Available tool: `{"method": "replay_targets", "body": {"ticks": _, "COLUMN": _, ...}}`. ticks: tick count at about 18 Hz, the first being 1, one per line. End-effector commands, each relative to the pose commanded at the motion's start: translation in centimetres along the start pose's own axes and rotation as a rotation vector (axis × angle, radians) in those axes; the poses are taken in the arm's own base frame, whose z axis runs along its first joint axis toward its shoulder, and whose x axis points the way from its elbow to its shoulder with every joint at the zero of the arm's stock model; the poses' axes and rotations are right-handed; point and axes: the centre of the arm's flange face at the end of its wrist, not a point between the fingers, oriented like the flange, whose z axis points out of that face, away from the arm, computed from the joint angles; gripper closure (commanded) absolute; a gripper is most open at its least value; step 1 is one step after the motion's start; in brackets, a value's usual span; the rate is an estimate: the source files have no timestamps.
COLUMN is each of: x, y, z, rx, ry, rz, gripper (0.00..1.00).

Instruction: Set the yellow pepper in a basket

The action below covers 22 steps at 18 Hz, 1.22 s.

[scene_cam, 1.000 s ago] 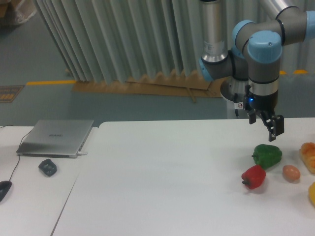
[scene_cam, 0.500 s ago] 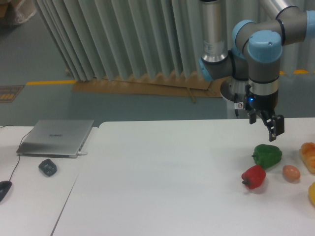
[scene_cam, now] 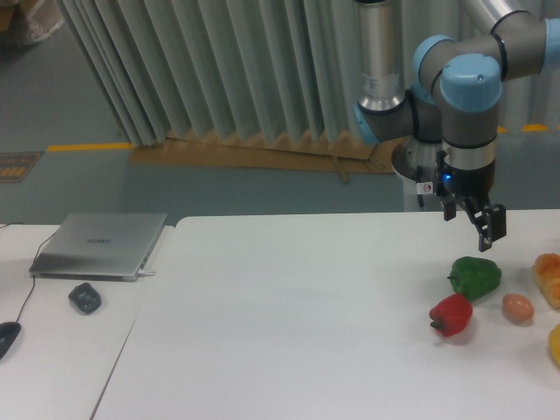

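Note:
The yellow pepper (scene_cam: pixel 555 344) lies at the right edge of the table, mostly cut off by the frame. My gripper (scene_cam: pixel 474 226) hangs above the table, just behind and above the green pepper (scene_cam: pixel 475 276), well up and left of the yellow pepper. Its jaws stand apart and hold nothing. No basket is in view.
A red pepper (scene_cam: pixel 451 314) lies in front of the green one, with a small tan egg-shaped thing (scene_cam: pixel 517 307) to its right. A bumpy orange-and-yellow lump (scene_cam: pixel 549 276) sits at the right edge. A laptop (scene_cam: pixel 98 245), a dark mouse (scene_cam: pixel 85 297) and a cable lie on the left table.

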Motion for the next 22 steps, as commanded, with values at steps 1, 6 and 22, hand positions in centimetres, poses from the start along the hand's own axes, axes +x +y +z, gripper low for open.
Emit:
{"method": "replay_targets", "body": {"ticks": 1, "x": 0.0, "y": -0.1, "z": 0.0, "rx": -0.001, "ry": 0.000, "rz": 0.002, "gripper": 0.00}}
{"method": "replay_targets", "body": {"ticks": 6, "x": 0.0, "y": 0.1, "z": -0.1, "rx": -0.004, "ry": -0.003, "rz": 0.003, "gripper": 0.00}}
{"method": "replay_targets", "body": {"ticks": 22, "x": -15.3, "y": 5.8, "z": 0.8, "rx": -0.065, "ry": -0.368, "rz": -0.734, "gripper": 0.00}}
